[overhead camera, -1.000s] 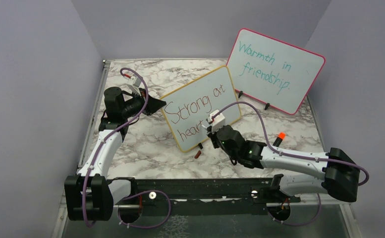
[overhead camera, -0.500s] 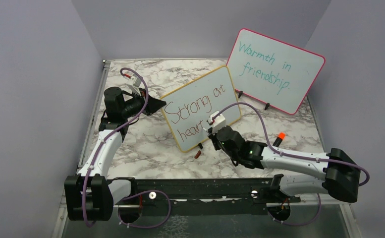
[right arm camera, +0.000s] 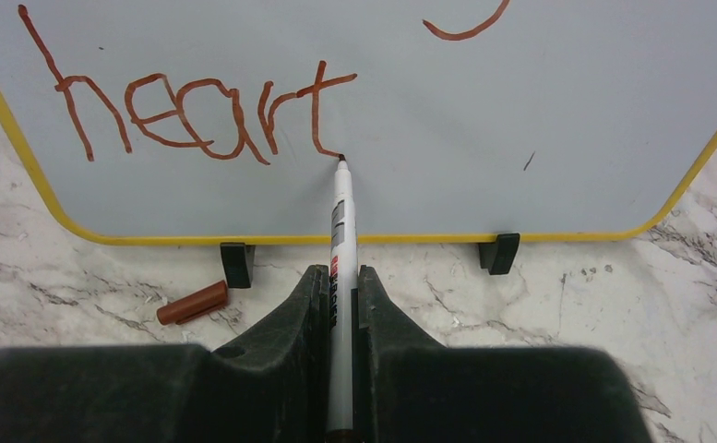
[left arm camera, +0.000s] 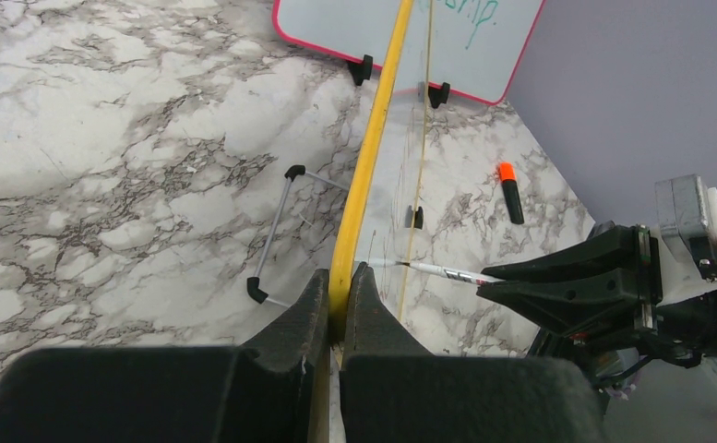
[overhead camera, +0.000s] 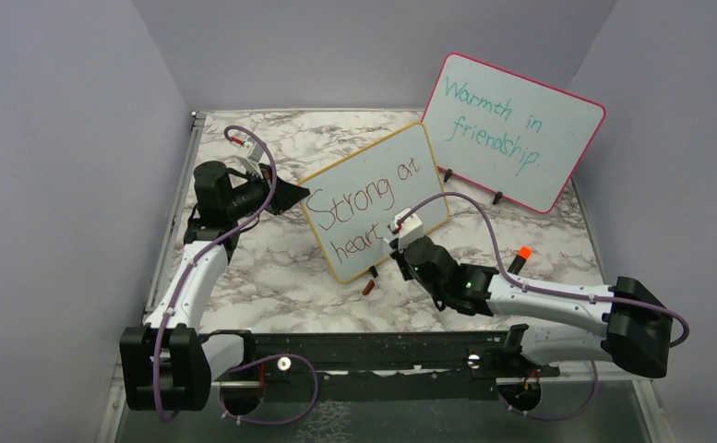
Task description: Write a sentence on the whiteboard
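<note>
The whiteboard (overhead camera: 377, 157), yellow-framed, stands tilted at mid-table. On it the sentence (overhead camera: 359, 196) reads "Strong at heart" in red-brown. My left gripper (overhead camera: 292, 196) is shut on the board's left edge; in the left wrist view its pads (left arm camera: 338, 277) pinch the yellow frame (left arm camera: 373, 157). My right gripper (right arm camera: 339, 272) is shut on a white marker (right arm camera: 340, 221). The marker's tip touches the board (right arm camera: 539, 129) at the foot of the "t" in "heart" (right arm camera: 197, 115). The marker (left arm camera: 437, 271) meets the board face well away from my left fingers.
A pink-framed board (overhead camera: 511, 129) with teal writing leans at the back right. A red-brown cap (right arm camera: 193, 303) lies by the whiteboard's front foot. An orange-capped marker (overhead camera: 519, 258) lies behind my right arm. Grey walls close in on both sides.
My right wrist has shifted slightly along the lower line of writing. The left arm and the board have not moved.
</note>
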Motion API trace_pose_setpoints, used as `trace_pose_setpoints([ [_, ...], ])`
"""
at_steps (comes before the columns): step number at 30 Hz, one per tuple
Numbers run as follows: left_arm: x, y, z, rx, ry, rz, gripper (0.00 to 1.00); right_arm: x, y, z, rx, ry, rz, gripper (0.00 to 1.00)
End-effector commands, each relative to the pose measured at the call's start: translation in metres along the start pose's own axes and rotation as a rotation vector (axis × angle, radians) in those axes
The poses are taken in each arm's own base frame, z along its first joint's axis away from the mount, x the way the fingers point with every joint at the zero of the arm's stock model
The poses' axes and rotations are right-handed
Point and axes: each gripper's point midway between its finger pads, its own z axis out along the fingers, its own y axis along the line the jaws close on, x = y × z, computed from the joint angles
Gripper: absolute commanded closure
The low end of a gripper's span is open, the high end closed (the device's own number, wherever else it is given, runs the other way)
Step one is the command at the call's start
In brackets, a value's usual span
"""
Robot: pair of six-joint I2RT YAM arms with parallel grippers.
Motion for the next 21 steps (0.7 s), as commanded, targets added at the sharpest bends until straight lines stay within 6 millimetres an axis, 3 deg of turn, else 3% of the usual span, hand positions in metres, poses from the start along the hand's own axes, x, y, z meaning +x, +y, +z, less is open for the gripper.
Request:
trace_pose_setpoints([
  [1, 0.017, 0.033, 0.000, -0.131, 0.043, 0.010, 1.00, -0.005, -0.012, -0.001, 0.057, -0.032, 0.004, 0.99],
  [11, 0.018, 0.034, 0.000, -0.134, 0.045, 0.009, 1.00, -0.024, -0.012, -0.012, 0.023, -0.099, 0.020, 0.99],
  [21, 0.018, 0.034, 0.000, -0.135, 0.054, 0.008, 1.00, -0.026, -0.027, -0.013, 0.063, -0.104, 0.013, 0.99],
])
